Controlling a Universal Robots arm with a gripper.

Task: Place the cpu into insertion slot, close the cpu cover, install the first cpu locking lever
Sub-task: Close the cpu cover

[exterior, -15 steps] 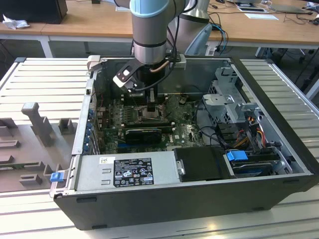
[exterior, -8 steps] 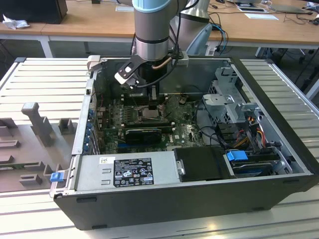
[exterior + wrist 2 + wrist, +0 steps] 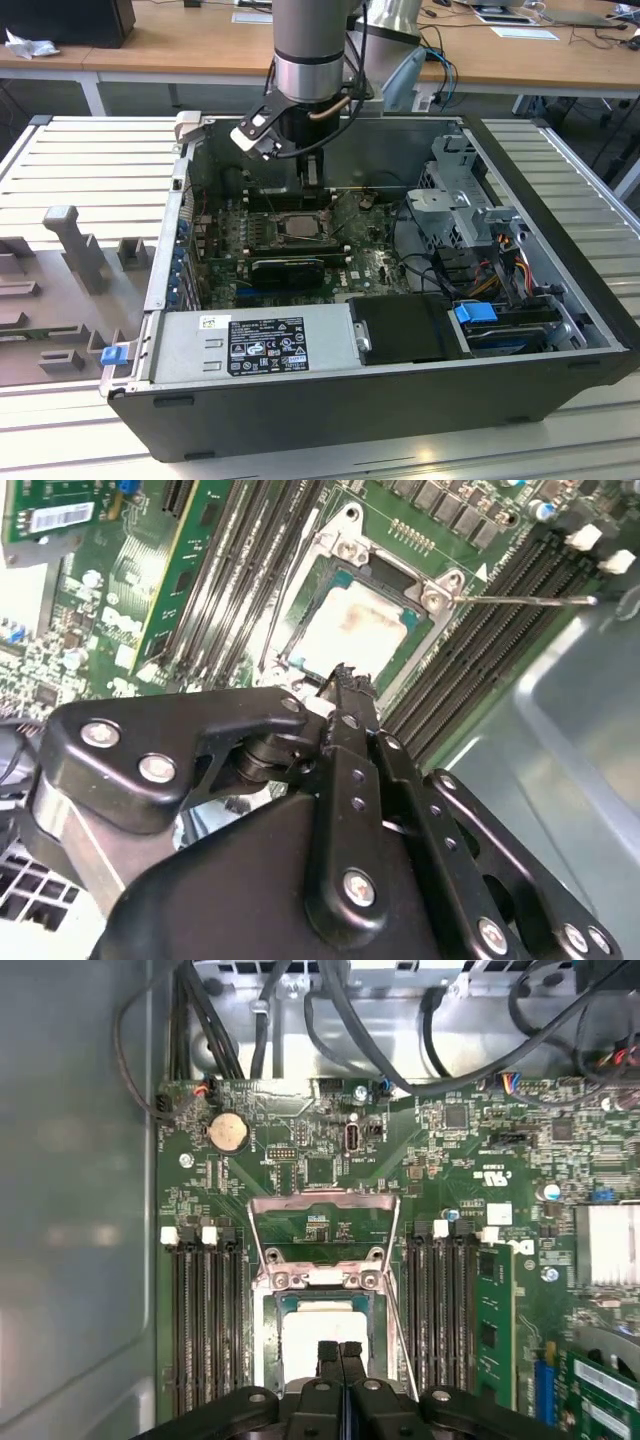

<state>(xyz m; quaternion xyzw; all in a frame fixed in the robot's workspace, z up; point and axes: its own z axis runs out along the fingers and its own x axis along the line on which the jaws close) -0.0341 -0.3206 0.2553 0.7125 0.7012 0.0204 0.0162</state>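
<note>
Chip point(image 3: 320, 1325) seated in socket point(image 3: 262, 1335) — gripper point(image 3: 340, 1352) just above it, jaws together, empty. Cover point(image 3: 322, 1200) lying open. Thin metal frame, likely light, stiff, hinge-bound — push free edge, not chip.

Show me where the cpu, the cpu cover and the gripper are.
cpu point(image 3: 308, 1325), first wrist view, on its pale metal face.
cpu cover point(image 3: 322, 1201), first wrist view, on the open frame's outer bar.
gripper point(image 3: 340, 1348), first wrist view, midway between the tips of its shut fingers.
</note>
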